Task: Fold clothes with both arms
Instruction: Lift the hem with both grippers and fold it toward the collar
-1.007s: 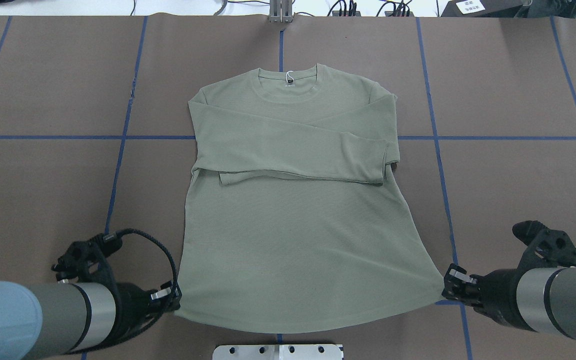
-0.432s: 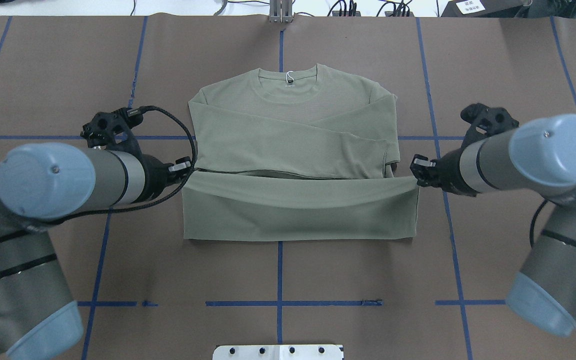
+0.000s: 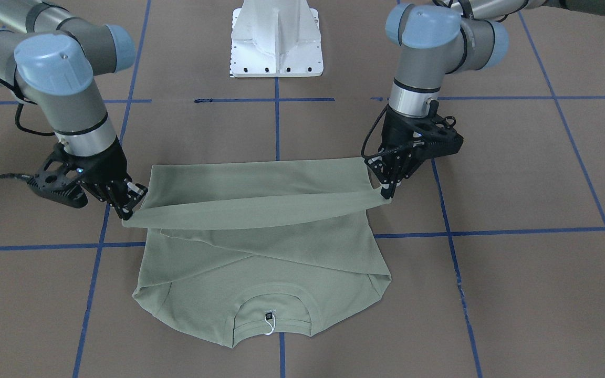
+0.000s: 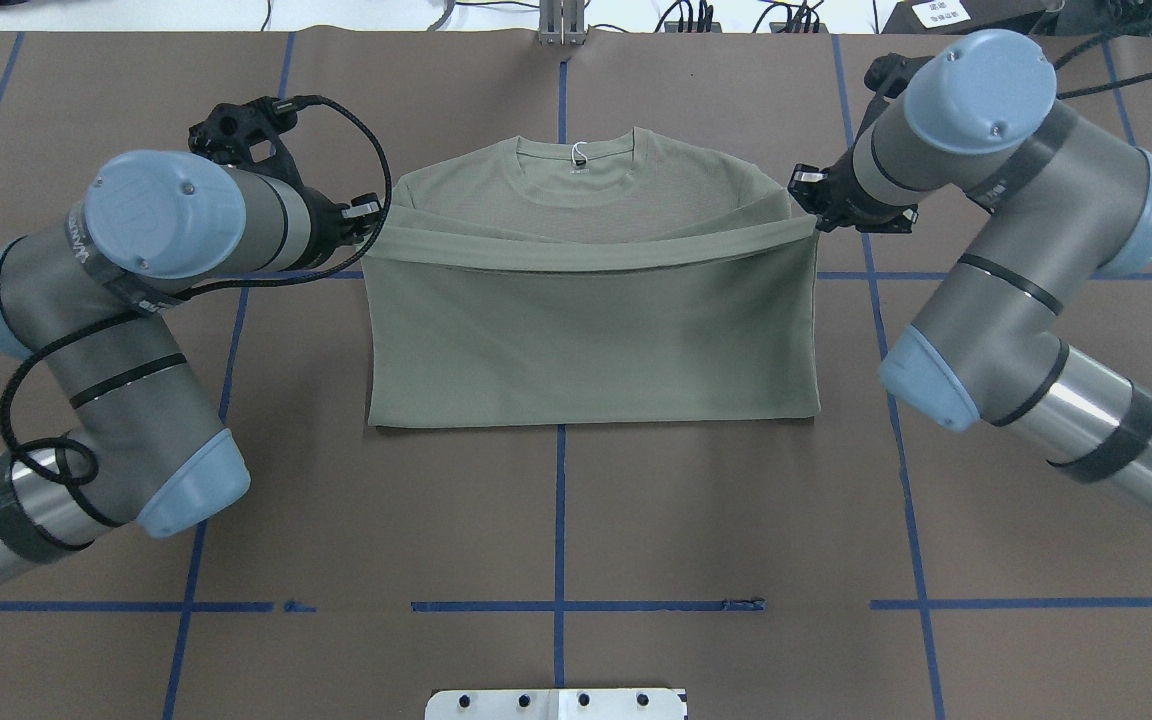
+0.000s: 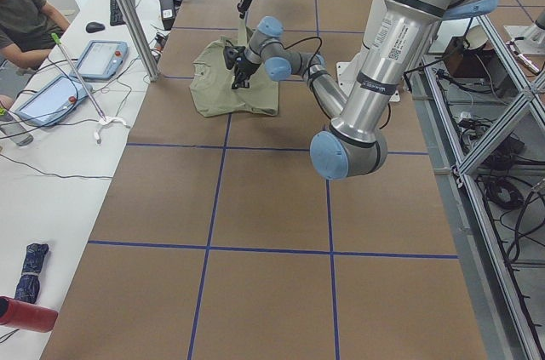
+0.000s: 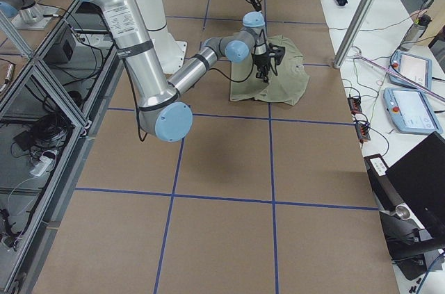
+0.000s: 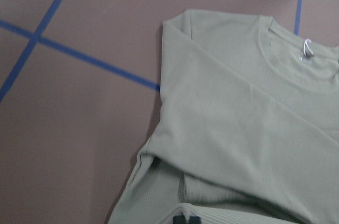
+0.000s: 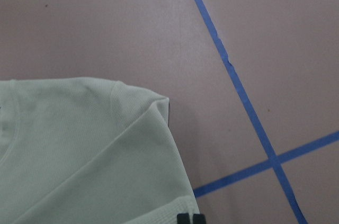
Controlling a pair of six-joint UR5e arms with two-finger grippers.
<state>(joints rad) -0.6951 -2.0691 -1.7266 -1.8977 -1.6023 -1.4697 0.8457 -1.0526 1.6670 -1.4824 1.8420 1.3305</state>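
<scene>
Overhead, left to right for you: the left arm [image 4: 151, 215] comes in from the left edge. The left pincer [image 4: 373, 212] is clamped down tight on one hem corner of the shirt [image 4: 586, 330], at shoulder level.

The shirt lies mid-counter [image 4: 136, 520], collar [image 4: 576, 170] at the far side from the robot. The white hang tag [image 4: 579, 153] sits inside the neck. The lower half is doubled over the upper, with the crease on the robot's side, straight and flat on the counter. The hem [image 4: 586, 255] is strung between the two pincers, raised off the cloth below, with a slight sag mid-span. It crosses the chest just short of the collar. In the left wrist view you can see a sleeve [image 7: 238, 118] lying across the chest under the raised hem.

The right pincer [image 4: 804, 195] is likewise closed tight on the opposite hem corner, at the other shoulder. The right arm [image 4: 976, 200] enters from the right edge. Both pincers are roughly level with each other.
</scene>
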